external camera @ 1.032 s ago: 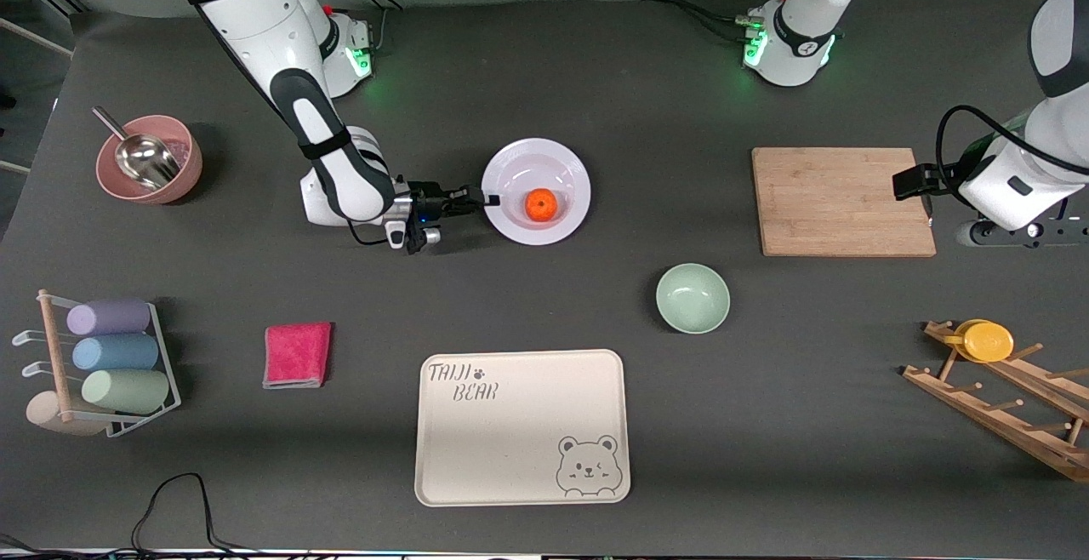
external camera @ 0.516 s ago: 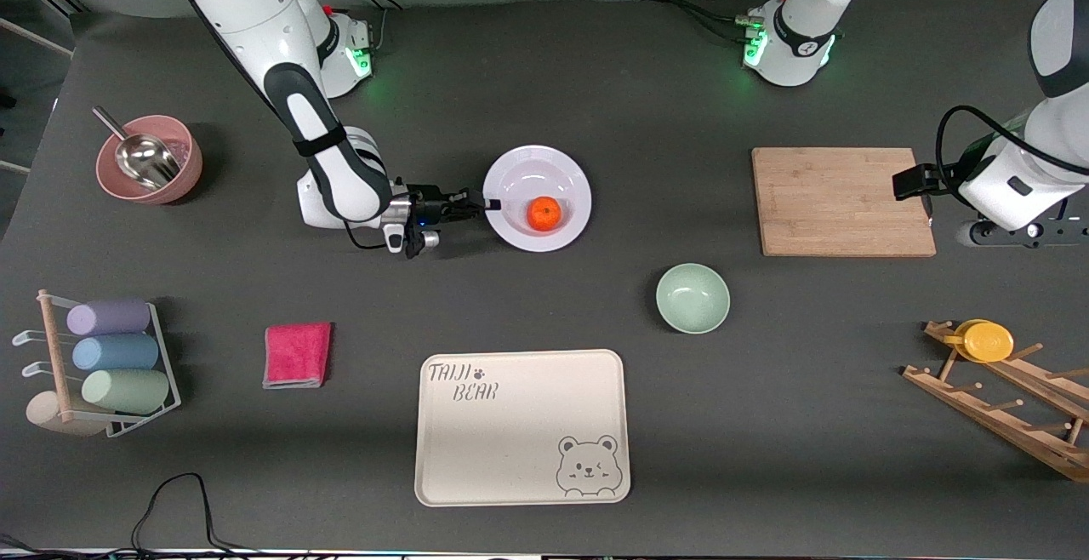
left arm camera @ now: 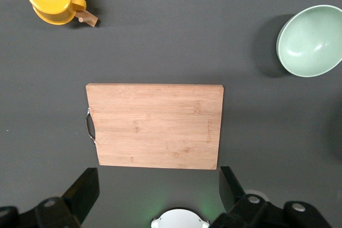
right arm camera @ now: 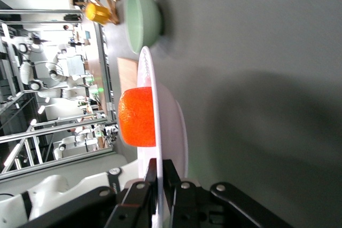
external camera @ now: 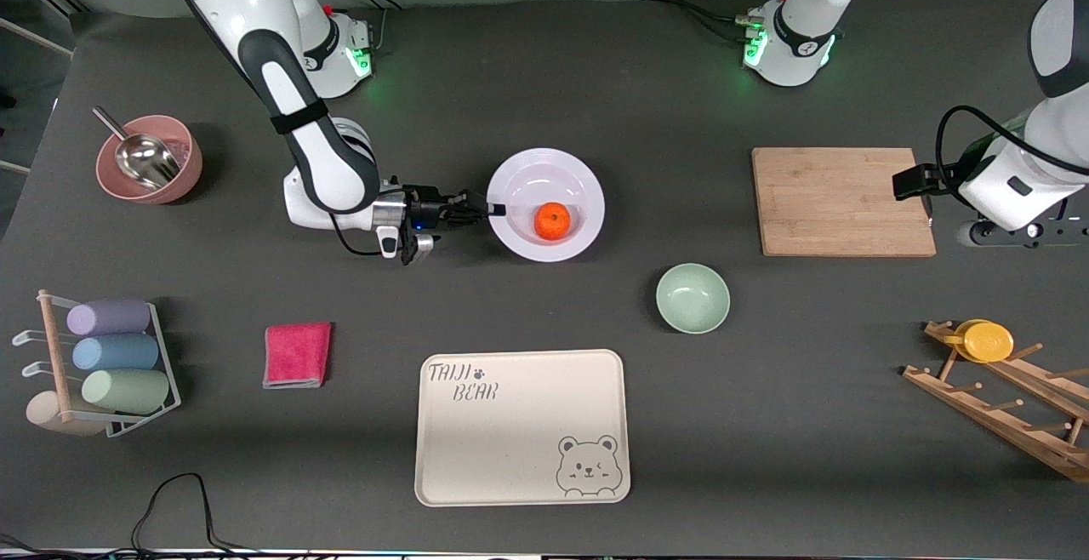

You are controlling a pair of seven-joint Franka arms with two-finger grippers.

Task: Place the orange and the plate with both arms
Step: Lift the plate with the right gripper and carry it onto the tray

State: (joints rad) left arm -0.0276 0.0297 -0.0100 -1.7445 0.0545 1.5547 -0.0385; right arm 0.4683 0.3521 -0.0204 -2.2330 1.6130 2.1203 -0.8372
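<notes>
The white plate (external camera: 587,187) is in the middle of the table, and the small orange (external camera: 553,221) rests in its well. My right gripper (external camera: 493,209) is shut on the plate's rim at the edge toward the right arm's end. In the right wrist view the fingers (right arm camera: 153,170) pinch the thin rim of the plate (right arm camera: 146,73), and the orange (right arm camera: 137,117) shows against it. My left gripper (left arm camera: 156,190) stands open and holds nothing, up over the table beside the wooden cutting board (left arm camera: 155,125).
A pale green bowl (external camera: 692,298) lies nearer the camera than the plate, and a cream bear tray (external camera: 522,426) nearer still. The cutting board (external camera: 842,201) lies toward the left arm's end. There is also a pink cloth (external camera: 297,355), a pink bowl with a scoop (external camera: 150,160), a cup rack (external camera: 102,364) and a wooden rack with a yellow cup (external camera: 987,341).
My right gripper has carried the plate, with the orange in it, a little toward the left arm's end and nearer the front camera. The left arm has not moved.
</notes>
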